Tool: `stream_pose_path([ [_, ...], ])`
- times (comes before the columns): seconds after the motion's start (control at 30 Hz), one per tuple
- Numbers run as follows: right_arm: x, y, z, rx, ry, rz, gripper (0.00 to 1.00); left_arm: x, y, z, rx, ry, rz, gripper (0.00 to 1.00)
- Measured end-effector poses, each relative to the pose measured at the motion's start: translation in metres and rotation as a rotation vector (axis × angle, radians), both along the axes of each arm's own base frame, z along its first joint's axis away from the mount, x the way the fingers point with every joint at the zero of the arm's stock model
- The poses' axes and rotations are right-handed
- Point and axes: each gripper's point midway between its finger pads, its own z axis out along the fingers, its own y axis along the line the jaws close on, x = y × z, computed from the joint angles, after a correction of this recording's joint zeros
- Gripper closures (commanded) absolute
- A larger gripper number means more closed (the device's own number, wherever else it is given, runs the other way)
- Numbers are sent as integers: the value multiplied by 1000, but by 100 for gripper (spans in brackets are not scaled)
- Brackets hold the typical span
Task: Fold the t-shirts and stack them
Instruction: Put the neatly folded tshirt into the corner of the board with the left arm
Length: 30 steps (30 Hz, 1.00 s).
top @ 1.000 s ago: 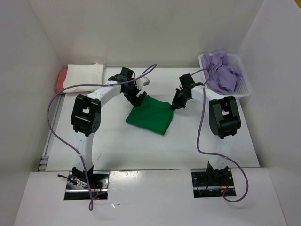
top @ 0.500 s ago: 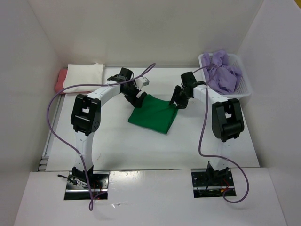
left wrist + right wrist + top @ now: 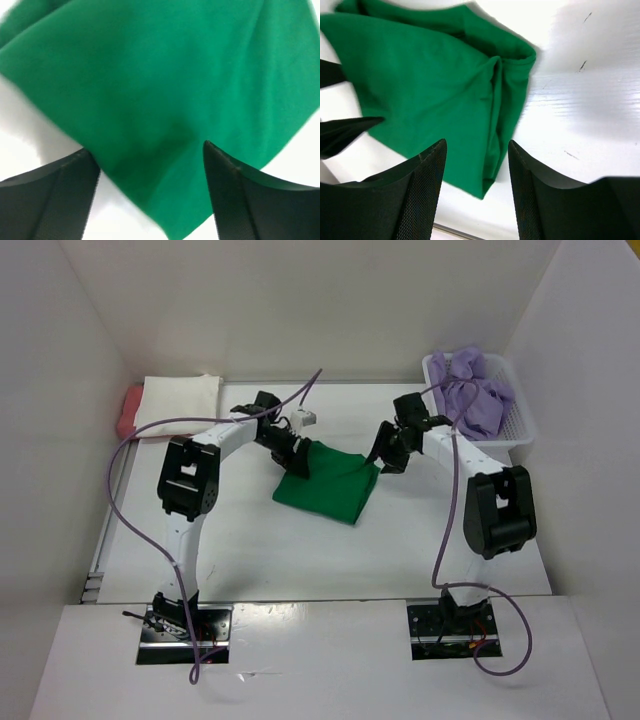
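The bright green t-shirt (image 3: 325,483) lies folded in a rough square in the middle of the table. My left gripper (image 3: 297,462) hovers over its far left corner, jaws open, with green cloth (image 3: 160,75) spread beneath them and nothing gripped (image 3: 148,149). My right gripper (image 3: 383,462) stands open just above the shirt's far right edge (image 3: 477,142), where the cloth bunches into a fold (image 3: 500,75). A cream-white t-shirt (image 3: 178,403) rests folded on a salmon-red one (image 3: 128,410) at the back left. The lavender-purple t-shirt (image 3: 473,390) is crumpled in the basket.
The white mesh basket (image 3: 520,425) sits in the back right corner against the wall. White walls enclose the table on the left, back and right. Purple cables loop from both arms over the table. The left gripper's fingers (image 3: 345,132) show at the left edge of the right wrist view.
My right gripper has opened and let go of the green shirt's right corner, drawing slightly back and right. The left gripper shifted a little toward the shirt.
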Motion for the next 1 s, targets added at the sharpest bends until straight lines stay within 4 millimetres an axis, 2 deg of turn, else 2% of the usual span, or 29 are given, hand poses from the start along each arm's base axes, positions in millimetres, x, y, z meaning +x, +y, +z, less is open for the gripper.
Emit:
stream_pose_path([
  [0.03,1,-1,7,4,-16,-6,42,-3,-4,-1,-15,16,-3,23],
  [0.07,1,-3,15,8,-32,-11,41,-7,-6,-2,-25,30,-8,32],
  [0.17,0,-7,40,22,-89,-28,41,-17,-16,-7,-63,98,-7,45],
  [0.2,0,-8,48,27,-108,-32,41,-20,-19,-8,-81,124,-7,57],
  [0.27,-1,-13,60,31,-132,-45,41,-25,-24,-13,-106,185,-3,74],
  [0.3,-2,-16,64,32,-141,-52,41,-29,-27,-17,-125,225,-1,98],
  [0.47,-2,-33,80,33,-173,-97,41,-46,-37,-18,-192,365,4,100],
  [0.6,-6,-48,83,34,-177,-133,41,-50,-35,-16,-182,357,7,100],
  [0.7,-11,-60,82,32,-170,-162,41,-47,-25,-14,-110,296,29,100],
  [0.83,-15,-72,77,35,-153,-192,41,-25,-6,-5,16,143,60,100],
  [1.0,-15,-83,74,36,-142,-217,41,29,42,5,195,-60,159,100],
])
